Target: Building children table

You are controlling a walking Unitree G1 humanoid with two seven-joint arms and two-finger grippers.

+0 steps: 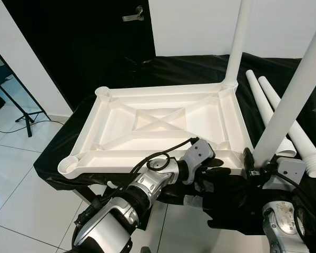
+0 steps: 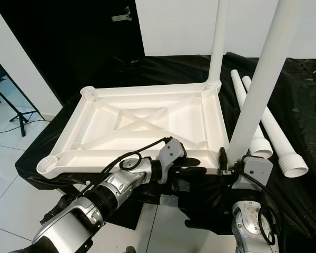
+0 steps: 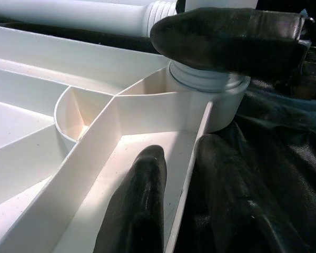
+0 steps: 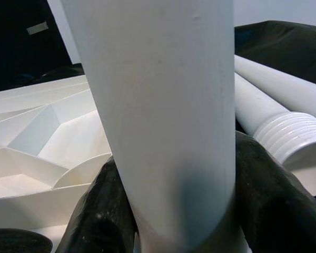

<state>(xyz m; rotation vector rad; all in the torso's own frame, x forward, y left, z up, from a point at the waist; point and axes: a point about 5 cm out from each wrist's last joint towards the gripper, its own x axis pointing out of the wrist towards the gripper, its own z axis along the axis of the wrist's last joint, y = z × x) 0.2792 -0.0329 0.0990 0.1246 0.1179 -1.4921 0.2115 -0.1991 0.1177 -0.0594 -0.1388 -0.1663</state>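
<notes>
A white plastic tabletop (image 1: 147, 90) lies upside down on a black-draped surface. One white leg (image 1: 237, 42) stands upright in its far right corner socket. A second leg (image 1: 295, 89) stands at the near right corner, its threaded base (image 3: 208, 79) sitting in that socket. My right gripper (image 1: 259, 164) is shut around this leg just above the socket. My left gripper (image 1: 217, 167) straddles the near rim beside that corner, one finger (image 3: 139, 205) inside the tabletop and the other outside, clamped on the rim.
Two loose white legs (image 1: 276, 105) with threaded ends lie on the black cloth (image 1: 189, 66) to the right of the tabletop. Open sockets sit at the near left (image 1: 68, 165) and far left (image 1: 102, 91) corners. White tiled floor (image 1: 21, 195) and a tripod stand (image 1: 26, 118) are to the left.
</notes>
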